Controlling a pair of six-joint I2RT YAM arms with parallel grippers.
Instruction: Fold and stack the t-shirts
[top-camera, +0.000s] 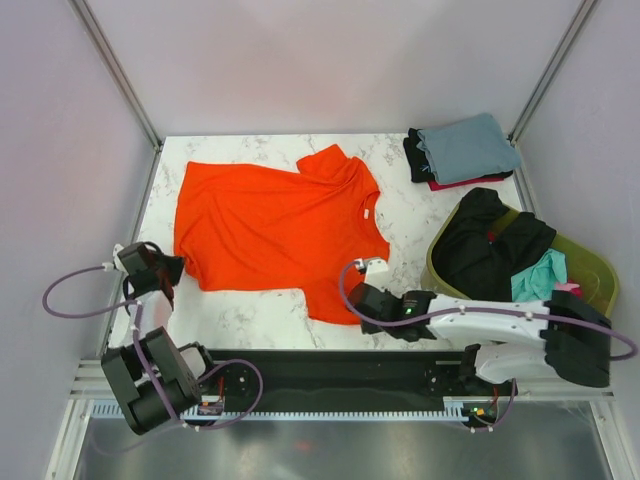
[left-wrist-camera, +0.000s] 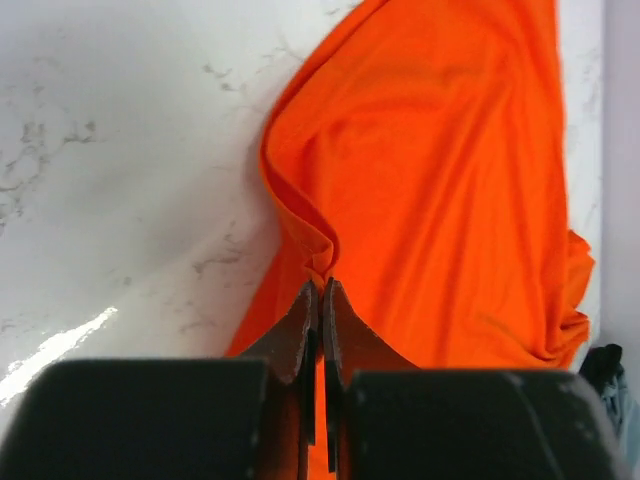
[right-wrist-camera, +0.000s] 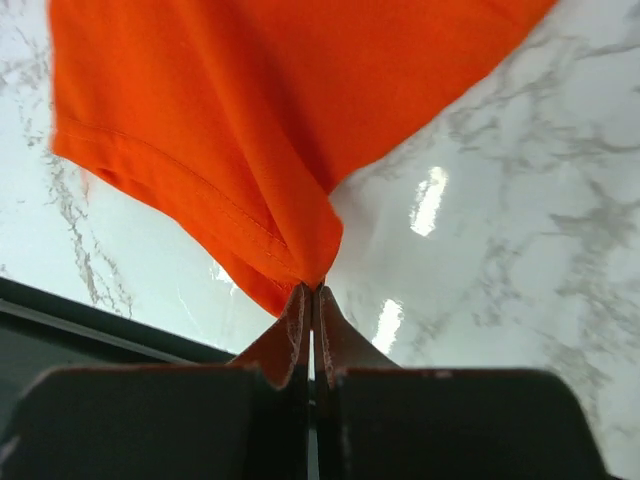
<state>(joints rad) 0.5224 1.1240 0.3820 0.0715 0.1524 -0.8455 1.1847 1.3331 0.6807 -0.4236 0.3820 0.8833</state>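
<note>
Left fingers (left-wrist-camera: 295, 335) and right fingers (right-wrist-camera: 290, 335) each pinch an edge of the orange t-shirt (top-camera: 270, 225) spread on the counter (top-camera: 250, 310).

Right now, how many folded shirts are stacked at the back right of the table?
3: a grey-blue one on top, a black one showing at its left, a red one peeking out along the near edge. Others may be hidden underneath.

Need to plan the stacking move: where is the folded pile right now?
Top view: the folded pile sits at the far right corner of the table, just behind the green basket and right of the spread orange t-shirt.
</note>
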